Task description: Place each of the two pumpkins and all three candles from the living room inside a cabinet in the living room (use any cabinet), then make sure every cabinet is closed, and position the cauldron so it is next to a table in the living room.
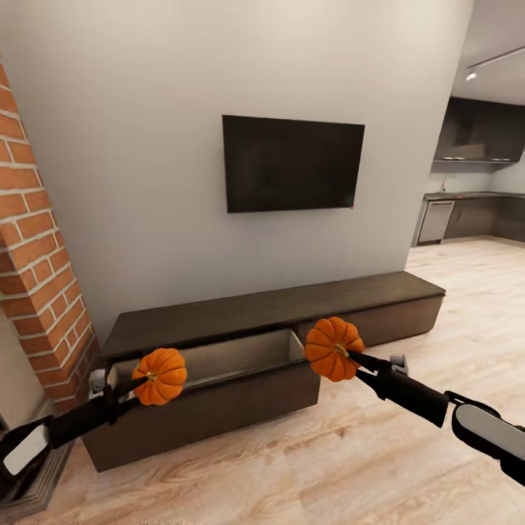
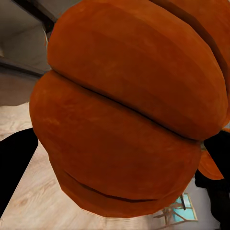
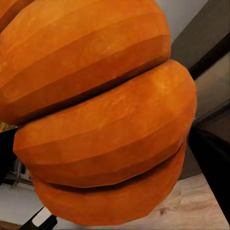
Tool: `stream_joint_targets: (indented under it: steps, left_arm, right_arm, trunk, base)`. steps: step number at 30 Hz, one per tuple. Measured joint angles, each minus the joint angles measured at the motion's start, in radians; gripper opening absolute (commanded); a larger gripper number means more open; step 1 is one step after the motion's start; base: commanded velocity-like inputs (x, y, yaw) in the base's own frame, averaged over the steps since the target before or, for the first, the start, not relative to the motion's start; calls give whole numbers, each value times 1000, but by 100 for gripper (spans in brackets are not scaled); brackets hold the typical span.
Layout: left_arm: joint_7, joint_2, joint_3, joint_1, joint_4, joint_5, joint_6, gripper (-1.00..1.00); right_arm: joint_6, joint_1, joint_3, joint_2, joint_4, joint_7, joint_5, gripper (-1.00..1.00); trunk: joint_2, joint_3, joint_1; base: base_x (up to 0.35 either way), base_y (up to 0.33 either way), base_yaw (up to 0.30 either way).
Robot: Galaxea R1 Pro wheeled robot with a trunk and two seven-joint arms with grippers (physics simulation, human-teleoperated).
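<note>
Two ribbed orange pumpkins are held in the air in front of the cabinet (image 1: 343,300), the long low dark brown unit under the wall TV. My left gripper (image 1: 143,380) is shut on the left pumpkin (image 1: 162,375), which hangs over the left end of the open left drawer (image 1: 219,359). My right gripper (image 1: 350,357) is shut on the right pumpkin (image 1: 332,348), just past the drawer's right end. Up close, the left pumpkin (image 2: 124,110) and the right pumpkin (image 3: 100,110) each fill most of their wrist views. The drawer's pale inside looks bare where it shows. The right drawer is shut. Candles and cauldron are out of view.
A red brick pillar (image 1: 40,262) stands at the left, close to the cabinet's left end. A black TV (image 1: 292,163) hangs on the grey wall. Dark kitchen cupboards (image 1: 474,211) lie far right. Pale wooden floor (image 1: 292,467) spreads in front of the cabinet.
</note>
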Motion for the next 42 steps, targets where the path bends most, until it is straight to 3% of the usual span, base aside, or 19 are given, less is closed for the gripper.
stream_joint_targets:
  steps: [22, 34, 42]
  left_arm:
    - [0, 0, 0, 0, 0, 0, 0, -100]
    - [-6, 0, 10, 0, -2, 0, -2, -100]
    - [-5, 0, 3, 0, -4, 4, 1, -100]
  right_arm:
    - [-1, 0, 0, 0, 0, -2, 1, -100]
    - [-1, 0, 0, 0, 2, -2, 2, -100]
    - [-1, -1, 0, 0, 0, -2, -1, -100]
  trunk:
    - [154, 69, -84]
    - [154, 69, -84]
    - [154, 69, -85]
  base:
    - [0, 0, 289]
    - [45, -2, 289]
    - [1, -234, 289]
